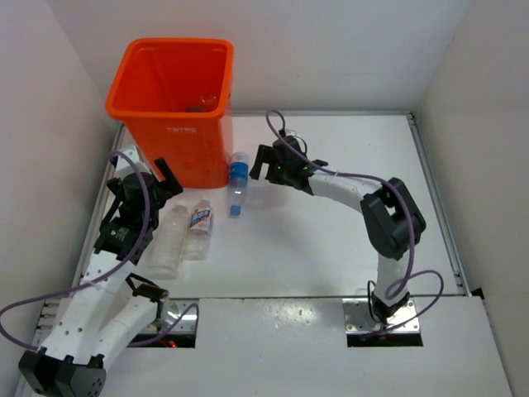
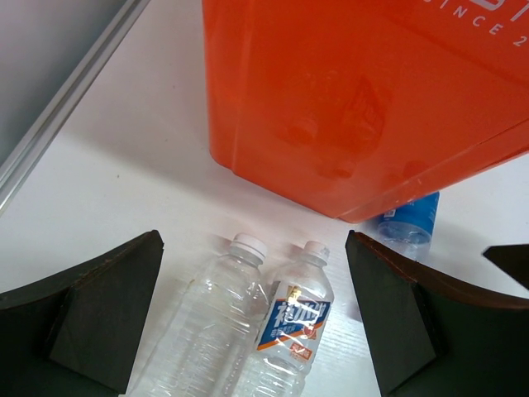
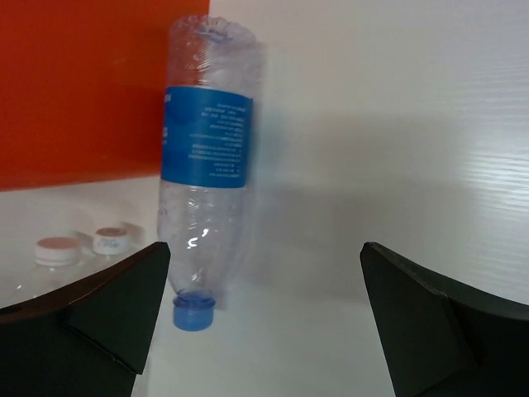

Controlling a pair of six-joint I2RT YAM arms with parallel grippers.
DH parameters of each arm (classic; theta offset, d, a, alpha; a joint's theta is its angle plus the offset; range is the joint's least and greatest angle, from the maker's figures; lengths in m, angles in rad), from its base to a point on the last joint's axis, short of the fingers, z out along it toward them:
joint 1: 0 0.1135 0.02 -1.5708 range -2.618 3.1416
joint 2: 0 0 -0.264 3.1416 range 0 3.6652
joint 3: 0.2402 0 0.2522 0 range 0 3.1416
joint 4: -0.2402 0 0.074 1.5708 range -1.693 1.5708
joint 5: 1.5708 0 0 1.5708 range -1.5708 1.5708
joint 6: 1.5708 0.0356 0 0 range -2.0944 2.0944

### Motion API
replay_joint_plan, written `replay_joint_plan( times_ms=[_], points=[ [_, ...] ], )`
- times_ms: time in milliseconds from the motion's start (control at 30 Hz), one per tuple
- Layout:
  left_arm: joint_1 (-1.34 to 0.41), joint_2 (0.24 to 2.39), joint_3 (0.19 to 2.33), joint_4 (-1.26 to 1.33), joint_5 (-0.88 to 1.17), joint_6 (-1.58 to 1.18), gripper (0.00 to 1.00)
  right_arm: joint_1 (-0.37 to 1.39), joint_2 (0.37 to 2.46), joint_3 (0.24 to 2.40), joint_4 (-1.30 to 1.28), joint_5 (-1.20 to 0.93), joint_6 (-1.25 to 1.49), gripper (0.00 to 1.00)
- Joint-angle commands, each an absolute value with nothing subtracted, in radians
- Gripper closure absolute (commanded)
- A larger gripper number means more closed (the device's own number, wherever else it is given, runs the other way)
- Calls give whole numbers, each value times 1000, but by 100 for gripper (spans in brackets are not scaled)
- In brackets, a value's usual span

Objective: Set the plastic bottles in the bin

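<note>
White-painted table (image 1: pixel 331 248), smooth and matt, enclosed by plain white walls.

1. Bin (image 1: pixel 195 149): bright orange glossy plastic, tall, rectangular, slightly tapered, with a rolled rim. White lettering is printed on its near wall. Only "SINCE 2" can be made out, in the left wrist view. A clear bottle-shaped item (image 1: pixel 202 103) is seen inside, against the bin's right wall.

2. Blue-labelled bottle (image 3: pixel 207 157): clear ribbed plastic with a blue cap. Its fine white print cannot be read. It is laid flat just beside the bin's near right corner, base toward the bin. It is framed ahead of the right gripper (image 3: pixel 264 256), whose jaws are spread wide and touch nothing.

3. Plain bottle (image 2: pixel 211 322): clear, ridged, white-capped.

4. White-labelled bottle (image 2: pixel 293 331): clear and white-capped. Its label carries blue characters over an orange band, which cannot be read.

Items 3 and 4 are laid side by side before the bin's near wall, caps toward the bin. They are viewed between the widely parted jaws of the left gripper (image 2: pixel 254 256), which are closed on neither.
</note>
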State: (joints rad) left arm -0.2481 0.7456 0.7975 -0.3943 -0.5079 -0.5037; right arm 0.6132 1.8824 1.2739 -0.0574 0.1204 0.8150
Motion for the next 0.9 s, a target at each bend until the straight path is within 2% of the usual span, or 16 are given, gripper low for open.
replay_joint_plan(
  times_ms=[0, 533, 633, 733, 767, 867],
  points=[
    [-256, 749, 799, -364, -497, -483, 0, 617, 1953, 1330, -9, -27, 888, 0],
    [-256, 767, 799, -354, -468, -474, 0, 580, 2327, 1589, 20, -340, 1029, 1],
    [-256, 767, 799, -354, -459, -474, 0, 571, 2365, 1588, 54, -385, 1075, 10],
    [-256, 767, 799, -354, -459, -474, 0, 558, 2365, 1526, 144, -429, 1127, 23],
    [-256, 767, 799, -354, -459, -474, 0, 545, 2365, 1491, 167, -440, 1140, 31],
    [-256, 767, 799, -354, -459, -474, 0, 511, 2324, 1393, 277, -475, 1204, 40]
  ],
)
